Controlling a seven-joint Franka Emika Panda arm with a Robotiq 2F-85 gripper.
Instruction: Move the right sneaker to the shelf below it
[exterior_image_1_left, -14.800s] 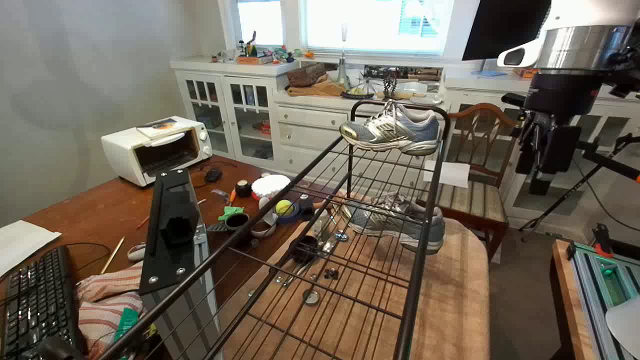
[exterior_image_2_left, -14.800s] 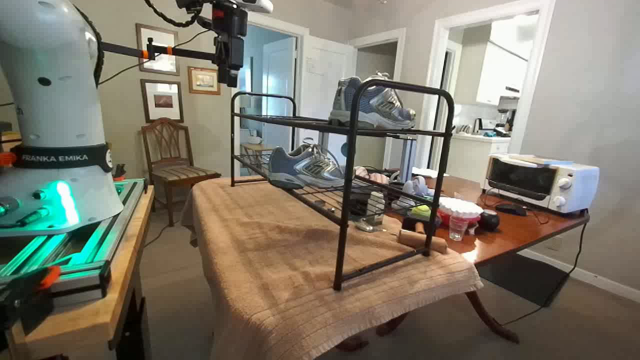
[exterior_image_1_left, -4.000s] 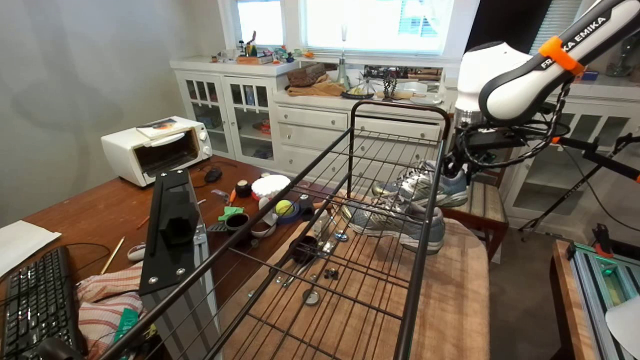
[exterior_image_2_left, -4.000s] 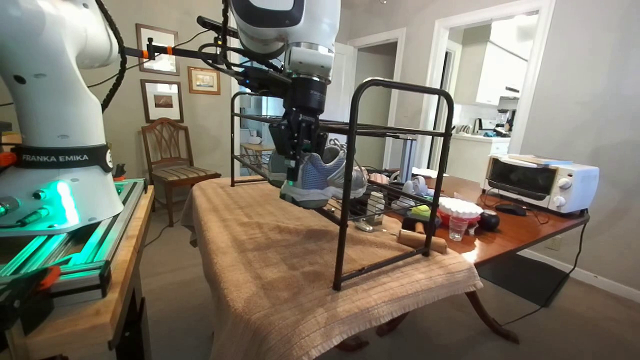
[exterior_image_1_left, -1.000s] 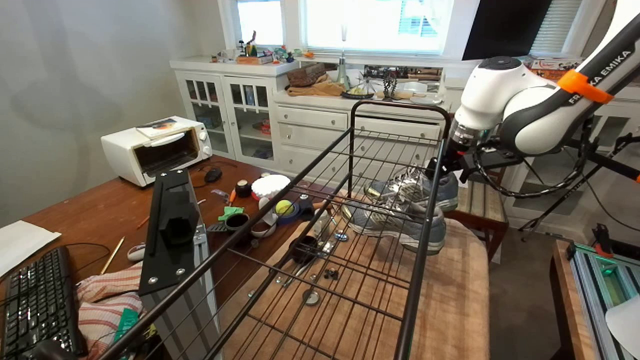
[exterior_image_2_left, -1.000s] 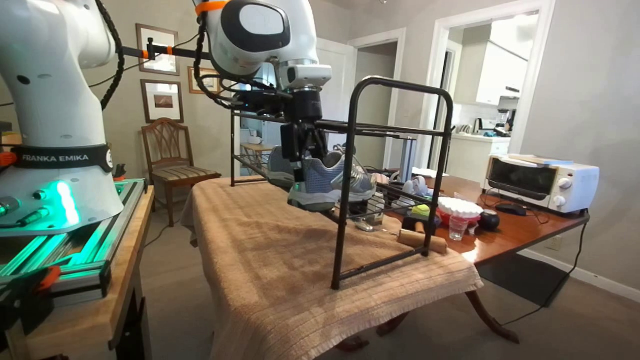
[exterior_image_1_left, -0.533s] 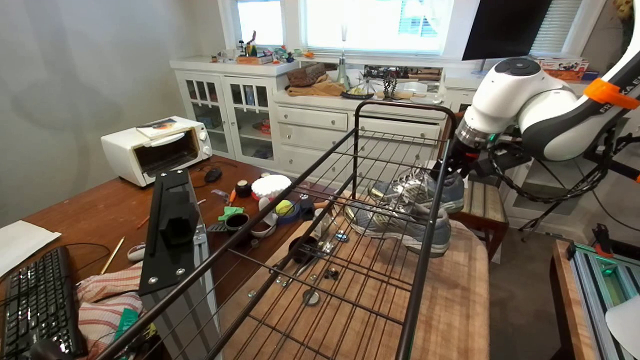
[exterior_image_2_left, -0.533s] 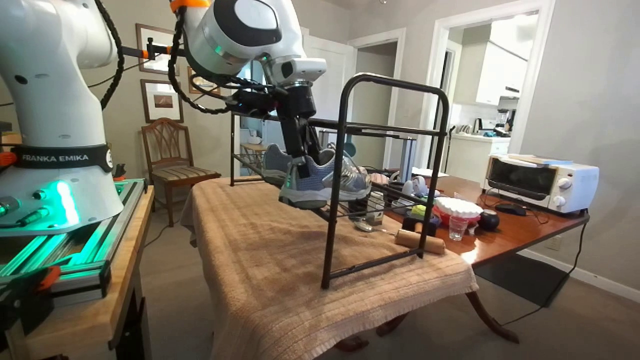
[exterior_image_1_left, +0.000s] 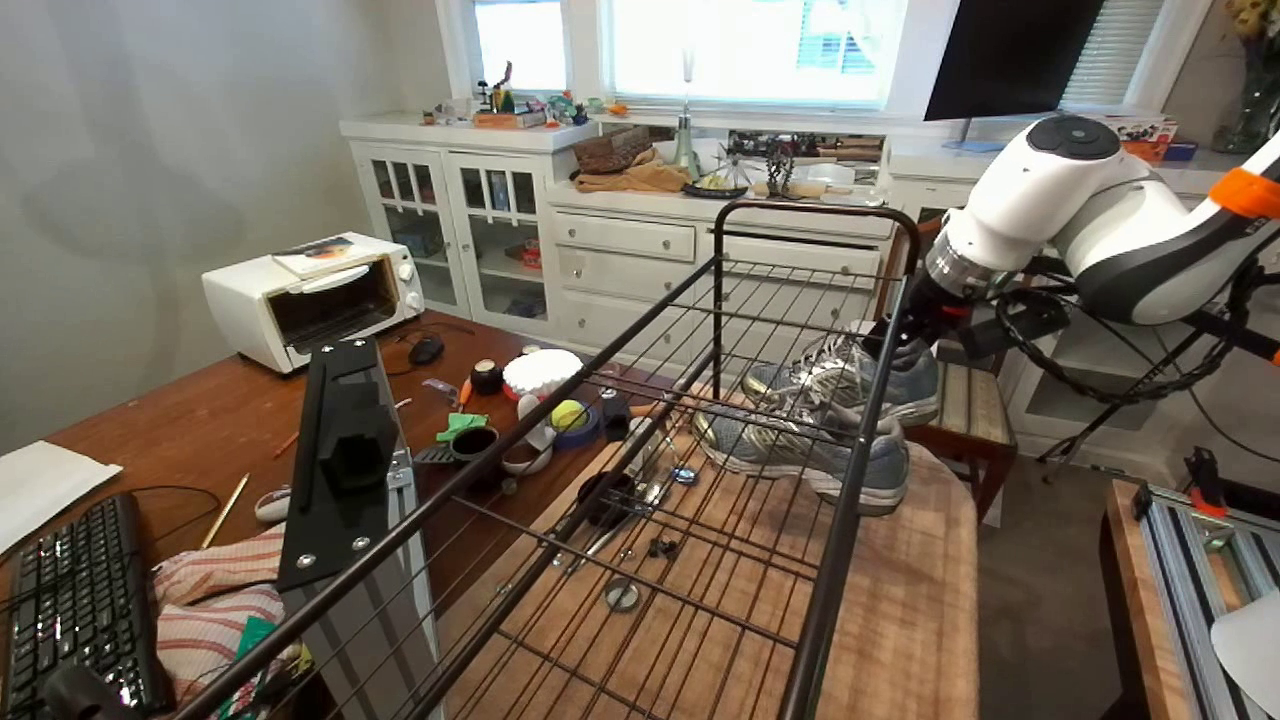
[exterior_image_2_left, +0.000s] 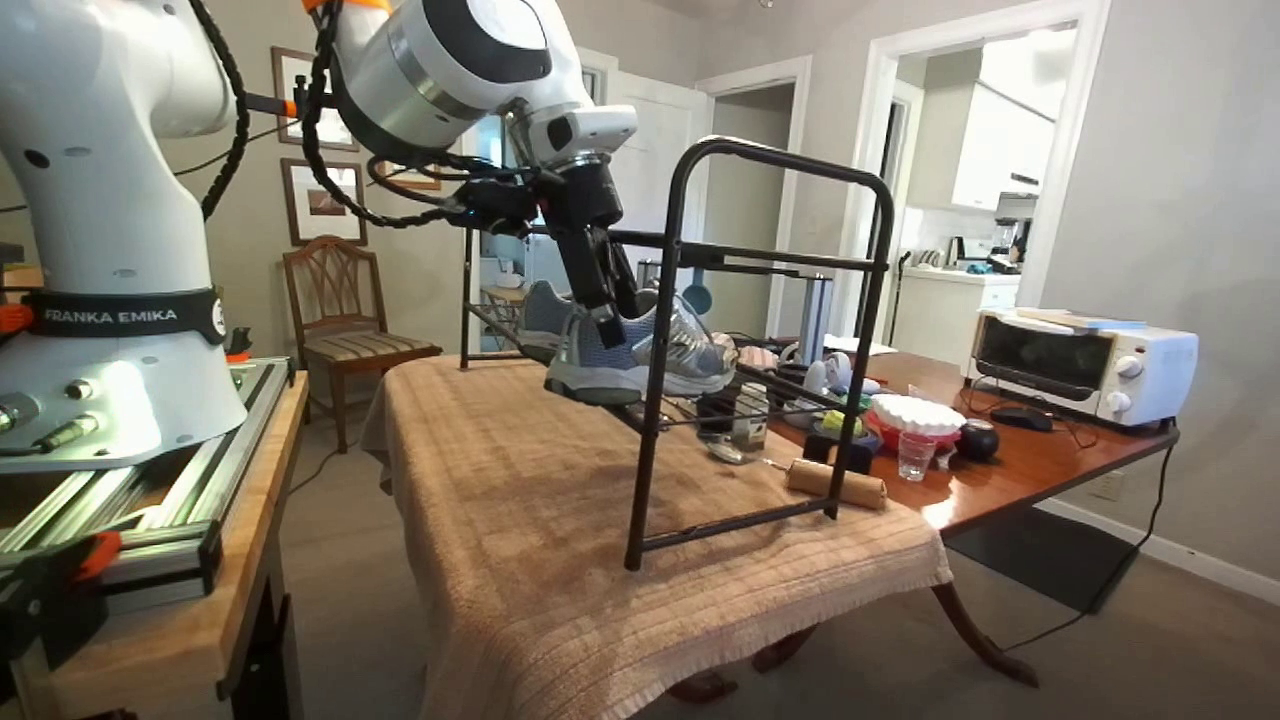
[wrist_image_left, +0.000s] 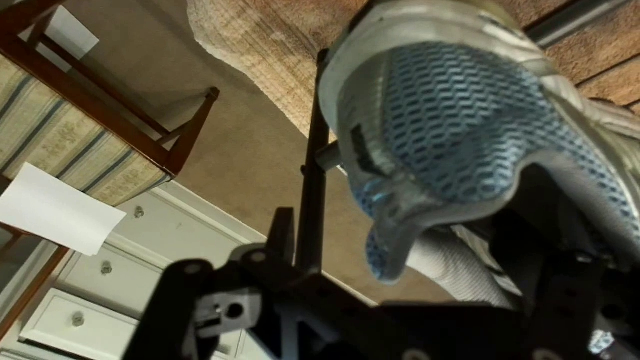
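The right sneaker (exterior_image_2_left: 690, 362), grey-blue mesh with a pale sole, stands upright on the lower shelf (exterior_image_2_left: 690, 417) of the black rack, its heel overhanging the robot-side edge. Beside it is the matching sneaker (exterior_image_1_left: 775, 450), likewise on that shelf. My gripper (exterior_image_2_left: 618, 320) straddles the heel collar, tilted. In the wrist view, its left finger (wrist_image_left: 282, 232) is outside the heel (wrist_image_left: 450, 125), with a visible gap to it. The other finger is a dark shape by the shoe's opening, hard to make out. The jaws are wide apart and grip nothing.
A rack post (wrist_image_left: 311, 210) runs close by my left finger. The upper shelf rail (exterior_image_1_left: 832, 580) passes over the sneakers, and the end hoop (exterior_image_2_left: 780, 157) rises beside them. A chair (exterior_image_2_left: 335, 300) stands behind. Clutter including a glass (exterior_image_2_left: 915, 455) lies past the rack.
Earlier the right sneaker was on the top shelf; it came down to the lower one. Over the last second my gripper tilted and drew toward the robot; rack and sneakers shifted slightly that way.
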